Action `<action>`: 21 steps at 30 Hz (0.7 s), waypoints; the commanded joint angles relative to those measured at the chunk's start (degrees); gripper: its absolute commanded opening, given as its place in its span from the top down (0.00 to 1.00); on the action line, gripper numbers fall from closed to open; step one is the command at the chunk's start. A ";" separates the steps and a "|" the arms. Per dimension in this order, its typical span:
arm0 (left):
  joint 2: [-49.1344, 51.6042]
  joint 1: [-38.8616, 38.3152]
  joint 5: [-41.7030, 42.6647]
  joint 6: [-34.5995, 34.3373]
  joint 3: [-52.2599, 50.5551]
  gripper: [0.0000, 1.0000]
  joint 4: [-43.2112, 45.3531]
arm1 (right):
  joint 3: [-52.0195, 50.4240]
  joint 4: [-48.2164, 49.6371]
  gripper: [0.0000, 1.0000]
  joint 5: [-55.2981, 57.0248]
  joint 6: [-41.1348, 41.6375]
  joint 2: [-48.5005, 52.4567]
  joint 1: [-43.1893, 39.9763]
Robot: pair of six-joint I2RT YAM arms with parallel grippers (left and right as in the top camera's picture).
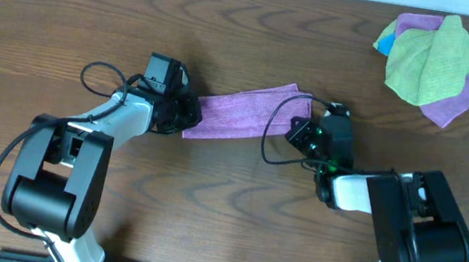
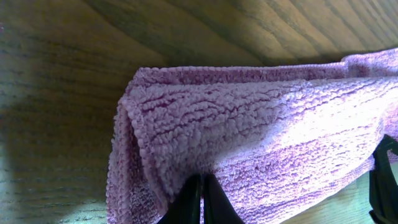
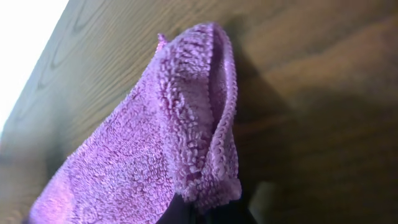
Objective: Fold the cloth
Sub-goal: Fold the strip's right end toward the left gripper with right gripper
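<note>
Left tool [image 1: 189, 115] and right tool [image 1: 300, 130] pinch opposite ends of the cloth [image 1: 242, 109].

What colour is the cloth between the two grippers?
The cloth is plain lilac, with no pattern; the left wrist view shows it best.

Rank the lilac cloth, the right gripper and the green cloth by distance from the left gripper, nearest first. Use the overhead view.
1. Lilac cloth: its near end is pinched in the left gripper.
2. Right gripper: at the cloth's other end, to the right.
3. Green cloth: far off at the back right.
</note>
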 commanded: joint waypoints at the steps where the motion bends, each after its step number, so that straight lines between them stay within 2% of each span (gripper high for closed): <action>1: 0.94 0.13 -0.59 1.03 0.59 0.95 -0.26 | 1.79 -0.35 0.99 -2.64 -6.86 -0.59 0.44; 11: 0.94 0.13 -0.55 0.96 0.59 0.94 -0.24 | 4.68 -13.70 0.99 -3.26 -15.21 -14.47 2.08; 21: 0.94 0.13 -0.55 0.98 0.59 0.94 -0.24 | 6.56 -13.86 0.99 -4.52 -15.30 -17.07 7.96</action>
